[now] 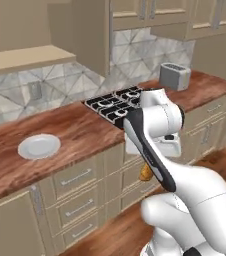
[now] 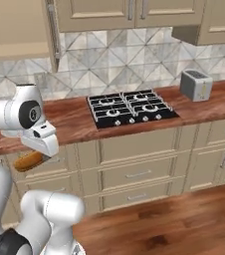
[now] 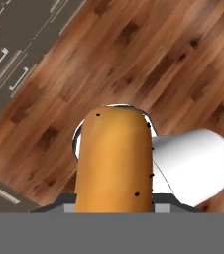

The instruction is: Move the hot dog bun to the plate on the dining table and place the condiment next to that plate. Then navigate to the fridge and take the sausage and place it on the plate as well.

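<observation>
Clamped between the fingers of the gripper (image 2: 32, 158), the hot dog bun (image 2: 29, 160) is held above the wood floor (image 2: 184, 219). A white plate (image 1: 39, 146) is seen near the front edge of the counter (image 1: 80, 130), left of the cooktop (image 1: 112, 105).

Reddish-brown wood counter (image 2: 219, 107) is run along the wall, with a black gas hob (image 2: 132, 109) set into it and a silver toaster (image 2: 196, 84) stood toward the right end. Backsplash (image 2: 134, 62) is tiled in grey-white triangles — beige wall cabinets (image 2: 129, 12) are hung above. Beige drawers (image 2: 137, 174) with bar handles are fitted below. Floor (image 2: 174, 224) is laid in glossy brown wood planks.
</observation>
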